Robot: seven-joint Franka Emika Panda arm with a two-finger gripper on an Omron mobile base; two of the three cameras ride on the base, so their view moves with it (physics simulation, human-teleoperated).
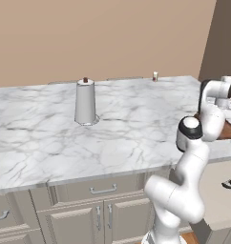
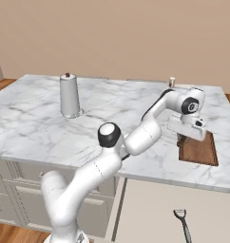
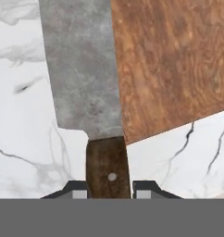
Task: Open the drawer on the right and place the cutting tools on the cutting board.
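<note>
Overhead, arm bent over cutting board (image 2: 202,151), fingers (image 3: 74,189) pinching cleaver (image 3: 81,78) by handle.

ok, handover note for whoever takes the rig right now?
Gripper: shut on the cleaver by its wooden handle, over the near edge of the cutting board.
Blade hangs partly over the board, partly over the marble counter; not set down yet.
Drawer is open; a second tool lies inside.
Left: place the cleaver on the board, then fetch the second tool.
</note>
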